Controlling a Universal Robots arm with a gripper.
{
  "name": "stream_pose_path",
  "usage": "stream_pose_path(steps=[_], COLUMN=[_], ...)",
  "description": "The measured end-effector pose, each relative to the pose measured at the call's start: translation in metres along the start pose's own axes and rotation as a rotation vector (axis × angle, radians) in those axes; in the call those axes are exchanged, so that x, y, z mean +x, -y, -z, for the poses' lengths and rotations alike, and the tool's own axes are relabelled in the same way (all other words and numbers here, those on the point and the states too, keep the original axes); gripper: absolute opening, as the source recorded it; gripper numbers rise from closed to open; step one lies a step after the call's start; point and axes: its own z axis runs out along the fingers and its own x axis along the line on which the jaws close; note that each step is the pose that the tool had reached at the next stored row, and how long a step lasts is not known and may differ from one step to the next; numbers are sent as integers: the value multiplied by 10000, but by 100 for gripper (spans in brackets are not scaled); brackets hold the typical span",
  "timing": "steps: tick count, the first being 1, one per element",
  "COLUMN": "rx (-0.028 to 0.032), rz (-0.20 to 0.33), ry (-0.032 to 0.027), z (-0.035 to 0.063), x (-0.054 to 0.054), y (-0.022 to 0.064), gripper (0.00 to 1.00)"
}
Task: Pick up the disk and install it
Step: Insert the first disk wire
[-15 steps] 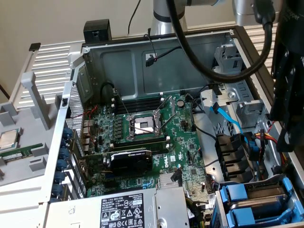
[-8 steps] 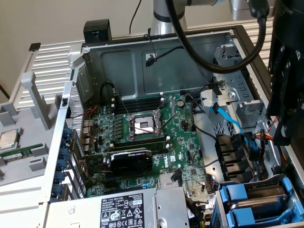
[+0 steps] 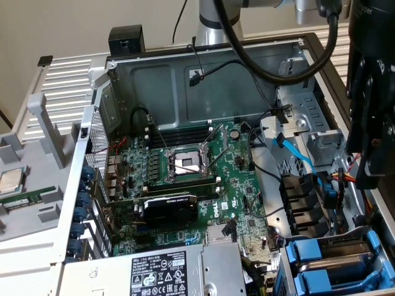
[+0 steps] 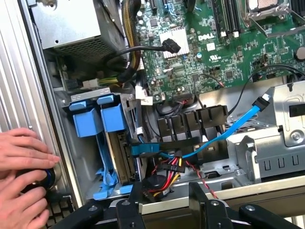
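I have the tool (image 4: 165,194) hanging over the open computer case (image 3: 203,86), above the side where the drive cage sits. Its two dark fingers (image 4: 132,205) stand well apart with nothing between them, so it is open and empty. Beyond the fingers I see a bundle of red, yellow and black power wires (image 4: 167,169). A blue SATA cable (image 4: 228,126) leads off towards the metal bracket beside the motherboard (image 4: 214,43).

The disk (image 4: 113,117) appears to be seated in the drive cage, in the case's corner next to the power supply (image 4: 71,24). I see its blue carrier front and a dark flank running back from it. Just beside it, nearer the case's outer wall, sits the other blue carrier (image 4: 87,121). I cannot read a label on either, so I cannot be sure which one holds the drive. The tool touches neither.

At the case's outer edge, one hand (image 4: 26,155) and a second hand (image 4: 19,207) of a person close around a dark round knob with a blue ring (image 4: 46,177).

Off the case, at the exterior view's left, a CPU chip (image 3: 11,180) and a memory stick (image 3: 21,200) lie on a grey tray (image 3: 37,216).
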Motion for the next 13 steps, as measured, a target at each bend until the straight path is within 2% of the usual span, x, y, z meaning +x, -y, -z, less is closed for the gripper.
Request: stream_pose_path(steps=[2,8,12,13], rx=[44,44,52,57], rz=[-66,-312,-351,-356], ry=[4,-25,-30,-50], z=[-18,-108,-111,-112], x=[-1,-15,-52,-56], y=[-16,-65,-74,-77], gripper=[51,51,51,51])
